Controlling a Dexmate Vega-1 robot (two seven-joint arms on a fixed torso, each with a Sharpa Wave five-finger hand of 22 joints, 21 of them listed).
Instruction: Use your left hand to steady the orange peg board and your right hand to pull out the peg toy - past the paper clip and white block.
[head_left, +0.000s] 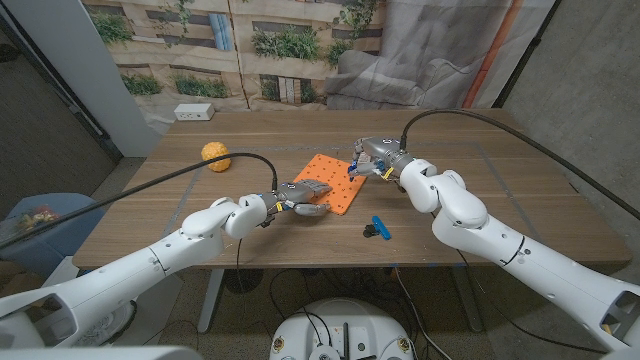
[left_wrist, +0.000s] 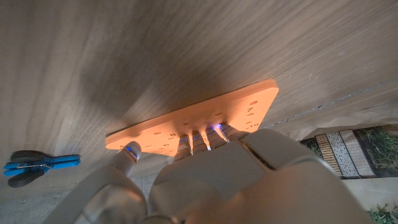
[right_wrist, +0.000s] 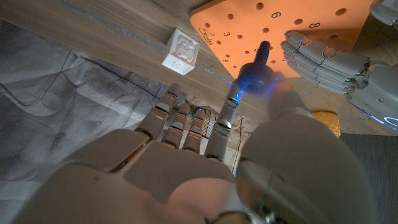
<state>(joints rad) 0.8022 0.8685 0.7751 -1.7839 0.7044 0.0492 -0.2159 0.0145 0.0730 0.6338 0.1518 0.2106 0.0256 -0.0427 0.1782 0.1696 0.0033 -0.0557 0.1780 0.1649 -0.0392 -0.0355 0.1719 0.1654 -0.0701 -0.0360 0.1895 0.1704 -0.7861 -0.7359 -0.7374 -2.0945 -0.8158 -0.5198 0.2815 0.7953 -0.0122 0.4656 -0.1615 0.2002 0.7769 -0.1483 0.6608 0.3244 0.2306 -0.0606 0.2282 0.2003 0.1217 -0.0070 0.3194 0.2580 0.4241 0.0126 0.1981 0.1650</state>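
The orange peg board (head_left: 335, 180) lies flat at the table's middle. My left hand (head_left: 300, 195) rests its fingers (right_wrist: 320, 56) on the board's left part, with the thumb (left_wrist: 127, 151) against the near edge. My right hand (head_left: 376, 158) hovers over the board's far right corner and pinches the blue peg toy (right_wrist: 258, 73) between thumb and finger. The peg's dark stem points at the holes; whether it sits in one is unclear. The white block (right_wrist: 181, 51) stands just beyond that corner. The blue paper clip (head_left: 377, 229) lies on the table to the board's near right.
An orange ball (head_left: 215, 154) sits at the table's left. A white power strip (head_left: 195, 113) lies at the far left edge. Black cables run along both arms. A backdrop and grey cloth hang behind the table.
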